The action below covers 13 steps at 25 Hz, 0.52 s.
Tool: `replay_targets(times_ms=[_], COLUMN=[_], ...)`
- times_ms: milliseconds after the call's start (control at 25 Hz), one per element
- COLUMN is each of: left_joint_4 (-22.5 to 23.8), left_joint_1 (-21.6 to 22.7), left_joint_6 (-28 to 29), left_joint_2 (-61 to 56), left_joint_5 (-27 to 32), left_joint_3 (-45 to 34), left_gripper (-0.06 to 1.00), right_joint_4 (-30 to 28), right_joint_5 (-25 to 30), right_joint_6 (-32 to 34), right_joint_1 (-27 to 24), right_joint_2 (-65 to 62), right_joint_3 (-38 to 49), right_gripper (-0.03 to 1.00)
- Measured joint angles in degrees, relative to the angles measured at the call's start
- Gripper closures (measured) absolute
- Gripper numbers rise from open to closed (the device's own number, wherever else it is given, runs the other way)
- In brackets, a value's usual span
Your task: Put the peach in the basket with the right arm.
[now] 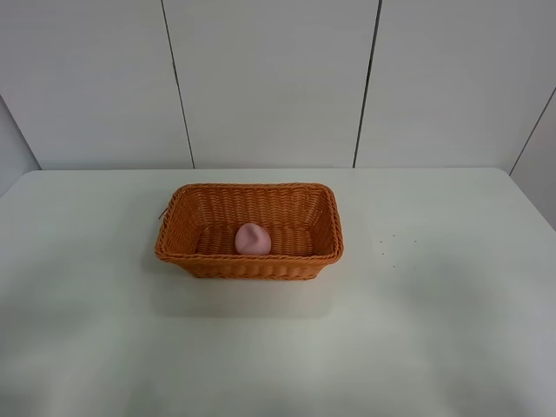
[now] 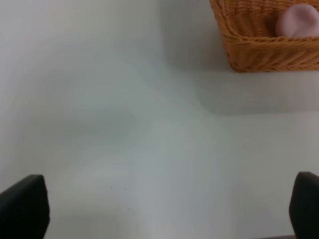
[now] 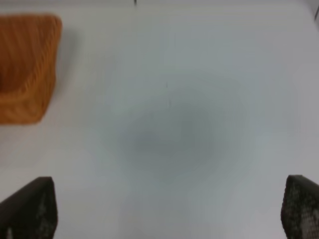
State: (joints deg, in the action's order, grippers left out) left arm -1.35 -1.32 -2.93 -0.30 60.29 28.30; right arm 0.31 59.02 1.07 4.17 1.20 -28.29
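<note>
Both grippers' fingers (image 3: 37,209) are standing wide apart, empty, above the table (image 1: 452,330); the peach (image 1: 253,239) is lying in the basket (image 1: 249,266), so nothing seems left.

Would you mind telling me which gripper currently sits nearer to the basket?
Probably left, though it is close. The left gripper is open over bare table, seeing the basket and the peach. The right gripper, also open, catches only a blurred corner of it.

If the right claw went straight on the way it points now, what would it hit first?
Probably just the bare table. The right claw is open and empty, with only white tabletop between and beyond its fingertips. The basket sits off to one side of that line, though depth is unclear.
</note>
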Motion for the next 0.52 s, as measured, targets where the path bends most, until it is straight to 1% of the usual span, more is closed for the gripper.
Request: replay_targets(times_ms=[520], left_joint_4=[0.0], left_joint_1=[0.0], left_joint_6=[0.0], left_joint_2=[0.0], left_joint_5=[0.0], left_joint_3=[0.0], left_gripper=[-0.04], right_joint_4=[0.0], right_joint_5=[0.0], right_joint_6=[0.0], right_joint_1=[0.0], right_joint_2=[-1.35], right_joint_3=[0.0], right_gripper=[0.27])
